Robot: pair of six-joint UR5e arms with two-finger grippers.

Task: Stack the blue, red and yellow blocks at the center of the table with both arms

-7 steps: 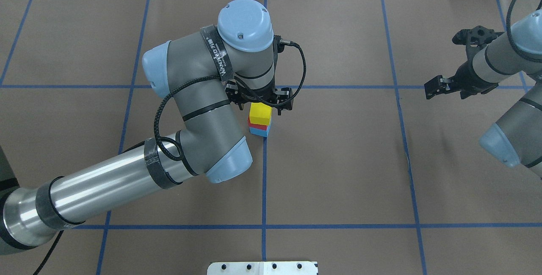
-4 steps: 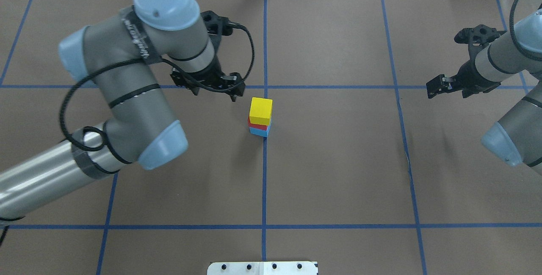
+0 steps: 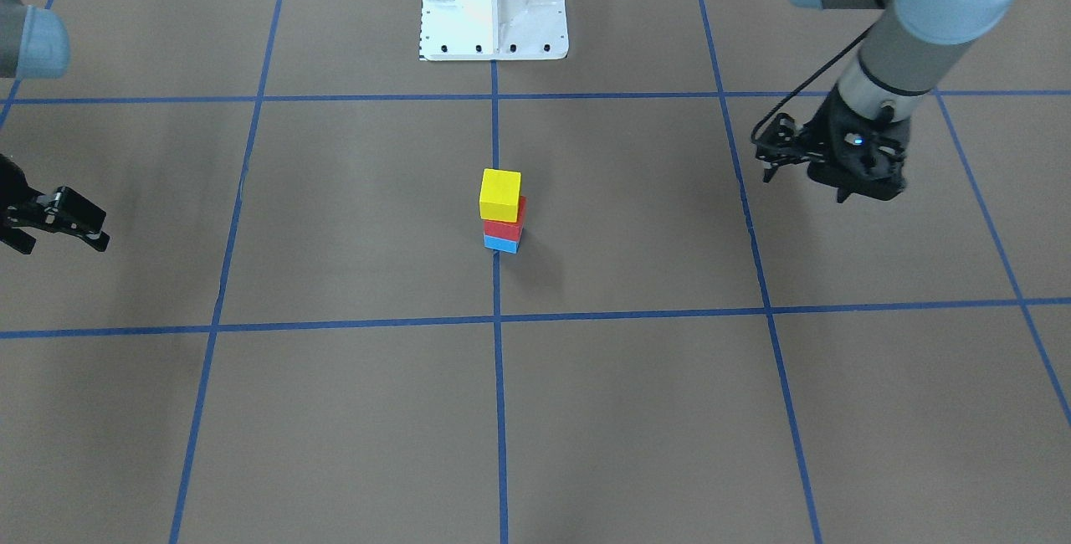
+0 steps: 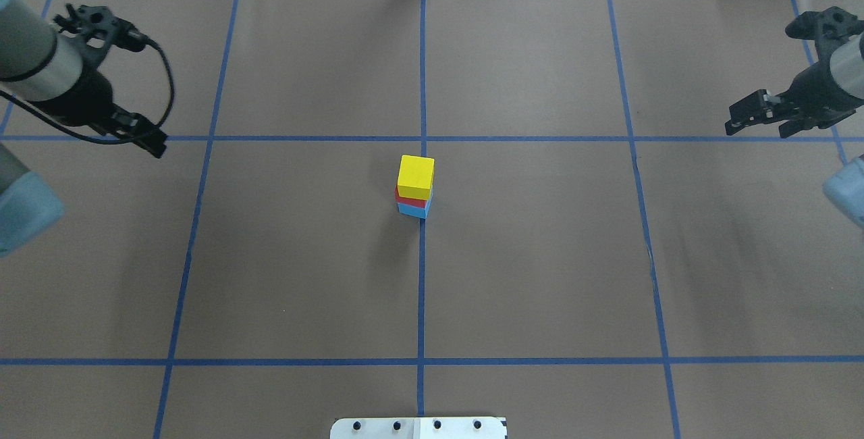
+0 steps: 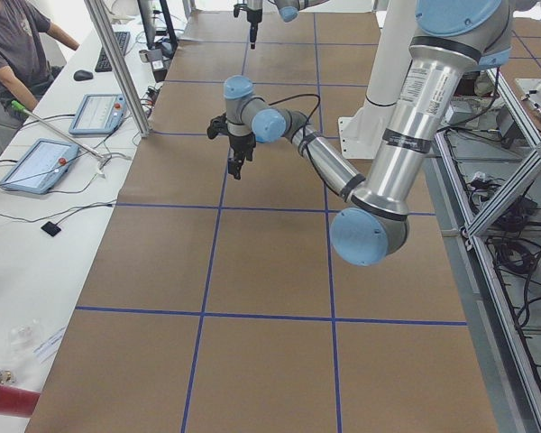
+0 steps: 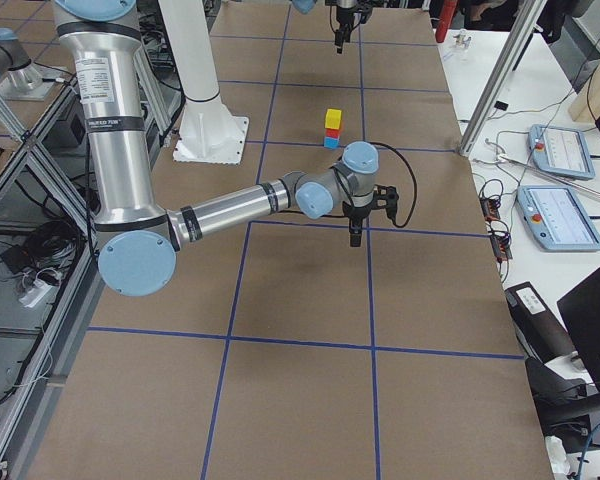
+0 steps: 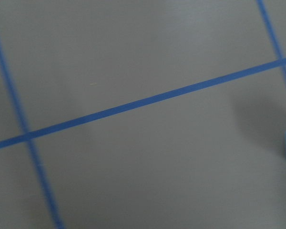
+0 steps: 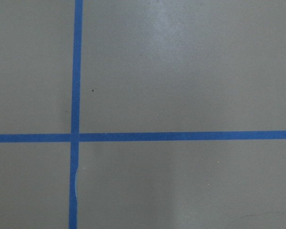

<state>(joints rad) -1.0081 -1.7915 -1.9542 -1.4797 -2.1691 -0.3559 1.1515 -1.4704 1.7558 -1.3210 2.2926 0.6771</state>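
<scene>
We see the brown counter point(image 4: 540, 277) ruled into squares by blue tape point(image 4: 422, 290), with the white base plate point(image 3: 494, 0) at its edge on the robot's side. All places below are given from that plate.

The left arm point(image 3: 912, 17) reaches out far to the plate's left. The right arm point(image 4: 844, 67) reaches out far to its right.

The left hand point(image 4: 148, 138) hangs above bare counter, forward of the plate and well off to the left. Its fingers look spread, with nothing between them. The right hand point(image 4: 759, 118) hangs forward of the plate and well off to the right. Its fingers are spread too, and it carries nothing.

The three blocks stand in one stack straight out in front of the plate, well apart from it, against the tape line that runs from the plate's middle. The yellow block point(image 4: 415, 177) is on top, the red block point(image 4: 410, 201) sits under it, and the blue block point(image 4: 413, 211) rests on the counter. Neither hand touches the stack.
</scene>
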